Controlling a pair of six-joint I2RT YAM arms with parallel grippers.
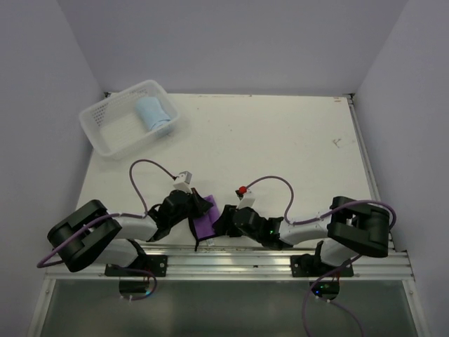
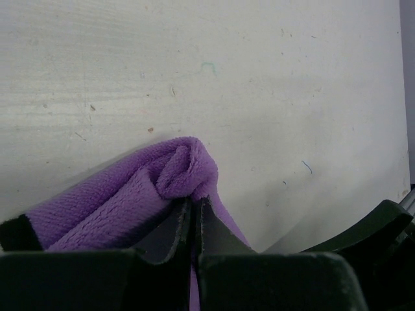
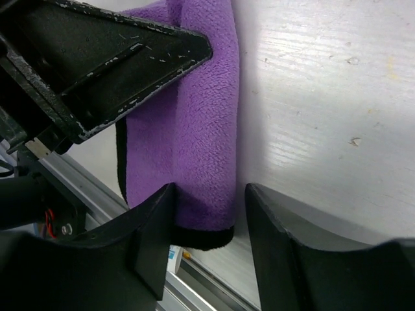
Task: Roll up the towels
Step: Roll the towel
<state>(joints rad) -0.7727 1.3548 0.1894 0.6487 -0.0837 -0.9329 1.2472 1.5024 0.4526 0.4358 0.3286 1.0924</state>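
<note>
The purple towel (image 1: 208, 226) lies at the table's near edge between my two arms, partly folded over, with a black hem. My left gripper (image 2: 193, 206) is shut on a bunched fold of the purple towel (image 2: 117, 201). My right gripper (image 3: 209, 194) is open, its jaws straddling the near end of the purple towel's (image 3: 194, 129) rolled edge; the left gripper's black finger (image 3: 117, 65) shows above it. The light blue towel (image 1: 153, 114) sits rolled inside the white basket (image 1: 105, 116) at the far left.
The aluminium rail (image 1: 238, 263) runs along the table's near edge, just under the towel's end (image 3: 201, 238). White walls close in the table at the back and both sides.
</note>
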